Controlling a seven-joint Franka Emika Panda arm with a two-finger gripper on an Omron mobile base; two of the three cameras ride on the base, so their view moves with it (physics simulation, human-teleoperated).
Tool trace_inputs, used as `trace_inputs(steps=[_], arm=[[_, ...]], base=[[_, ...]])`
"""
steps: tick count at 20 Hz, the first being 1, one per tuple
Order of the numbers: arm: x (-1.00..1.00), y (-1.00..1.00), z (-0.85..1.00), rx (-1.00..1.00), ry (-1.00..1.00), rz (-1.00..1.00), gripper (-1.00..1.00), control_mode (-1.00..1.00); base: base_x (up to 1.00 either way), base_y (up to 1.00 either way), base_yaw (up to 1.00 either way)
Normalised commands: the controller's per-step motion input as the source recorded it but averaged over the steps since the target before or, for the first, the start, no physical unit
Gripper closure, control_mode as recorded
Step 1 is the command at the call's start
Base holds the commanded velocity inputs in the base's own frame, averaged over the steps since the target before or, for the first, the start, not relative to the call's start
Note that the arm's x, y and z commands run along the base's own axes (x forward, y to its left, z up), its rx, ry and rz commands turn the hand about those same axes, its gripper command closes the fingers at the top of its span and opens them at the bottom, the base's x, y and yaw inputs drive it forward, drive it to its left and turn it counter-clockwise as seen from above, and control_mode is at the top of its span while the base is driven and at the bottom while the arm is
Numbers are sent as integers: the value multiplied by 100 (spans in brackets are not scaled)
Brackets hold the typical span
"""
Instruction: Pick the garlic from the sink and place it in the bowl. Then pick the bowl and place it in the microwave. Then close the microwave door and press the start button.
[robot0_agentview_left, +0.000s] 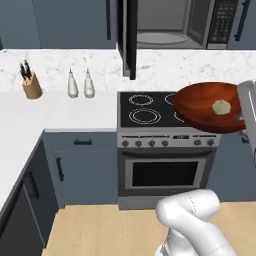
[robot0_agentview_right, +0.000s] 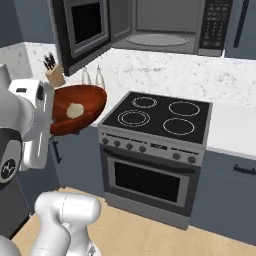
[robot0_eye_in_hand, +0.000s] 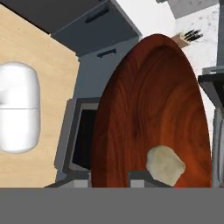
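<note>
Already done: garlic (robot0_agentview_left: 221, 106) put in bowl (robot0_agentview_left: 200, 105); it lies inside, near rim on arm side. Bowl lifted off bench, held in air at rim, out in front of stove, a bit tilted. Jaws clenched on bowl rim, as judged from hand view, where garlic (robot0_eye_in_hand: 165, 164) sits close to finger tips. Microwave (robot0_agentview_right: 160, 25) up above stove, microwave door (robot0_agentview_right: 82, 30) swung wide open, turntable bare. Left to do: bowl to be raised and set inside, door to be shut, start button to be pressed.
</note>
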Motion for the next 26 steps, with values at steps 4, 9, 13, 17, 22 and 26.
trace_inputs(steps=[4,9,13,17,22,26], arm=[[0,0,0,0,0,0,100,100],[0,0,0,0,0,0,100,100],[0,0,0,0,0,0,100,100],[0,0,0,0,0,0,100,100],[0,0,0,0,0,0,100,100],[0,0,0,0,0,0,100,100]], base=[[100,-38,0],[78,-53,0],[51,-68,0],[56,-27,6],[70,-7,18],[47,-25,25]])
